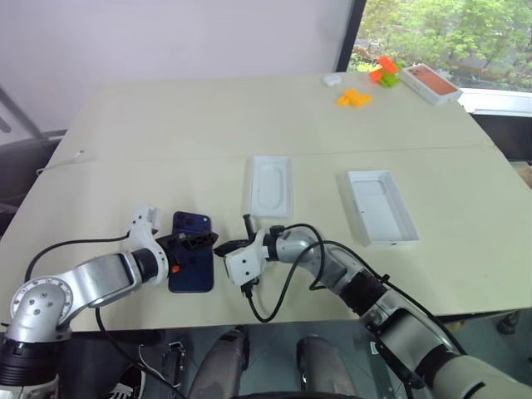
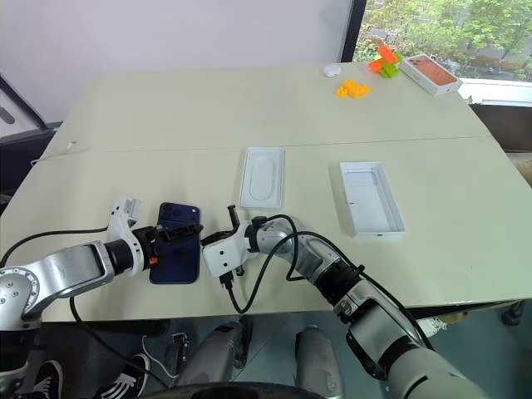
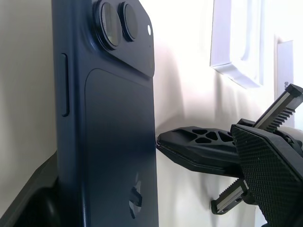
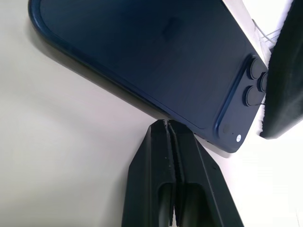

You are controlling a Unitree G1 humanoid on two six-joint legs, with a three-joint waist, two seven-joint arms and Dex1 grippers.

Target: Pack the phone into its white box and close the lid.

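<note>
Phone flanked by both grippers at the near tabletop edge.
Head view: the phone [image 1: 192, 251] is seen back-up on the tabletop [image 1: 249, 116], left gripper [image 1: 193, 242] jaws spread across it, not clamped; lid [image 1: 381, 207] and insert [image 1: 271, 186] well apart. Right wrist view: right gripper [image 4: 169, 128] jaws are pressed together, tips touching the phone's edge.

Dark blue phone [image 1: 191, 252] lies flat (camera cluster up) near table's front edge

Between the black jaws lies the glossy dark blue phone [image 1: 192, 252] on a pale cream counter [image 1: 208, 125]. Beyond them: a white lid [image 1: 381, 206], white insert [image 1: 271, 187], orange blocks [image 1: 354, 98].
</note>
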